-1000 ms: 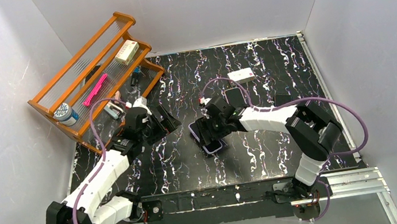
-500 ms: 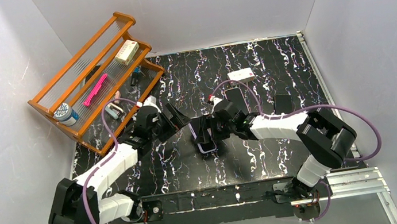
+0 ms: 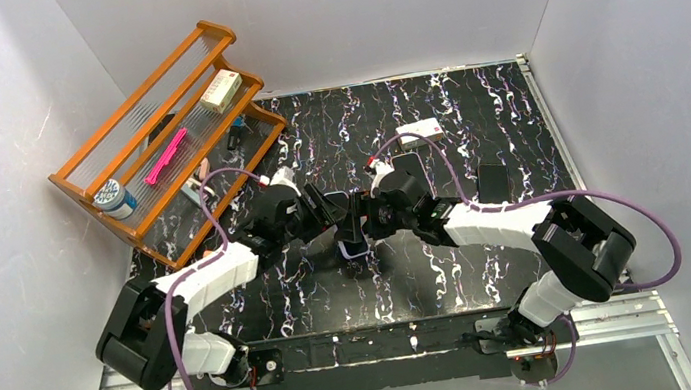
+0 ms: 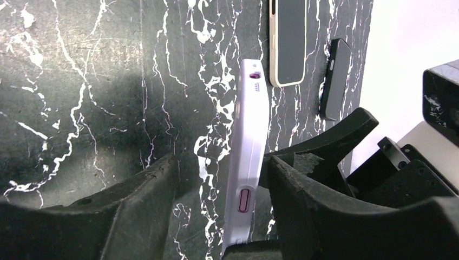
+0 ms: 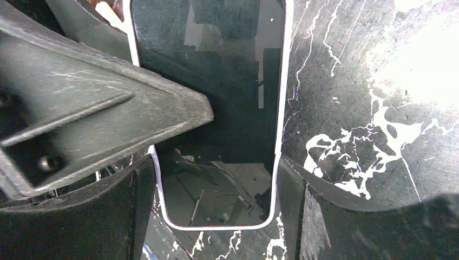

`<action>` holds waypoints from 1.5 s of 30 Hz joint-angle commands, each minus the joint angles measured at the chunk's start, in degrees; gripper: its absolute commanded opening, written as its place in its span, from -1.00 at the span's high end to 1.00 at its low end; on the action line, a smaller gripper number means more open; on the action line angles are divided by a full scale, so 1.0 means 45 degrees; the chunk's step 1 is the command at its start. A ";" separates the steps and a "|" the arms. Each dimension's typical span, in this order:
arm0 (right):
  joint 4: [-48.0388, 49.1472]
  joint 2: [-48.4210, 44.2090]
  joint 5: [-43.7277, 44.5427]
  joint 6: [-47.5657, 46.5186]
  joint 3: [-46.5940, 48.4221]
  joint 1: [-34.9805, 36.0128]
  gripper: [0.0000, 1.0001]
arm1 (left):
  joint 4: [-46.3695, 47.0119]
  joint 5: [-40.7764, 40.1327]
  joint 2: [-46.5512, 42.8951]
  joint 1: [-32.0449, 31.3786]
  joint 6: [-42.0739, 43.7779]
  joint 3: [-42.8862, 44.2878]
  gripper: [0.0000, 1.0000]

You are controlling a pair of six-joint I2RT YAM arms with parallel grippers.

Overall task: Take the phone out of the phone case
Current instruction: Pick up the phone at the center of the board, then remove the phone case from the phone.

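The phone in its lilac-white case [image 3: 351, 238] is held tilted above the middle of the table. My right gripper [image 3: 363, 225] is shut on its long edges; in the right wrist view the dark screen [image 5: 216, 97] sits between my fingers [image 5: 295, 206]. My left gripper [image 3: 337, 218] is open and straddles the phone from the left. In the left wrist view the case's side [image 4: 248, 162], with a purple button, stands between my fingers [image 4: 146, 206]. The left one is clear of it and the right one is close against it.
A beige-cased phone [image 3: 409, 168] and a black phone [image 3: 493, 181] lie behind the right arm; both also show in the left wrist view [image 4: 288, 43] [image 4: 333, 78]. A white box [image 3: 421, 132] lies farther back. A wooden rack [image 3: 163, 138] with small items stands at the back left.
My left arm has swung right until its open jaws stand around the phone. My right gripper has lifted the phone from flat on the table and tilted it.
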 commanded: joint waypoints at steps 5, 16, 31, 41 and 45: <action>0.1401 -0.0525 0.0012 -0.0022 0.0044 0.0013 0.97 | 0.0787 -0.0192 0.0481 -0.0292 -0.0043 0.0416 0.35; 0.1534 -0.1683 0.0333 -0.0007 -0.0208 -0.0018 -0.20 | 0.1172 -0.1681 -0.0821 -0.0225 -0.0888 0.0312 1.00; 0.3906 -0.5104 0.0419 0.2196 -0.2904 -0.0745 -0.97 | 0.4800 -0.1950 -0.2115 0.0391 -0.3402 -0.0961 1.00; 0.6920 -0.5129 -0.0627 0.3562 -0.3904 -0.0746 -0.95 | 0.6209 -0.2020 -0.2447 0.0391 -0.4293 -0.1195 1.00; 0.7768 -0.4760 -0.1019 0.3701 -0.3914 -0.0754 -0.82 | 0.6851 -0.1975 -0.2550 0.0391 -0.5143 -0.1418 1.00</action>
